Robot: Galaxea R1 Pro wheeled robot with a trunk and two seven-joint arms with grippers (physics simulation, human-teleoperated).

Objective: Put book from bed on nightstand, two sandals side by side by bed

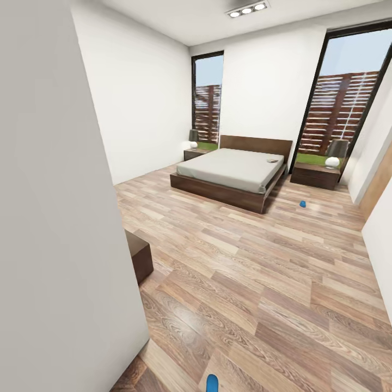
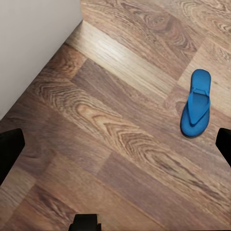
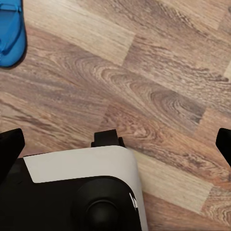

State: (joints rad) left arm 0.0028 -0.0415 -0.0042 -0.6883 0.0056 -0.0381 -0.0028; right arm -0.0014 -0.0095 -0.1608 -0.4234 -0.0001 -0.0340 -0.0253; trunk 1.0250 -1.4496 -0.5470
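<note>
So the bedroom [image 1: 261, 98] is all white walls, plank floor [image 1: 261, 283] and two tall black-framed windows [image 1: 343, 103] with a slatted fence outside. A grey wall edge [image 1: 49, 218] takes up the near left of the head view.

The bed [image 1: 231, 177] sits at the far end, dark frame with a light grey mattress, way off from both arms. There's a nightstand [image 1: 316, 175] just beside it on one side with a lamp on top, and a second nightstand [image 1: 193, 153] on the other side, also with a lamp. Something small and dark lies on the mattress near the headboard, looks like the book [image 1: 271, 160], but it's too tiny to read.

A dark cabinet corner [image 1: 140, 256] pokes out from behind the grey wall.

Sandals: one blue sandal [image 2: 196, 102] lies flat on the floor below the left gripper [image 2: 115, 144], off toward one finger [image 2: 9, 149] rather than between them. The right wrist view catches it too, off to the side of the right gripper [image 3: 115, 144]. The other sandal [image 1: 302, 203] is on the floor near the bed's foot corner.

Both sets of jaws are spread wide, holding nothing.
</note>
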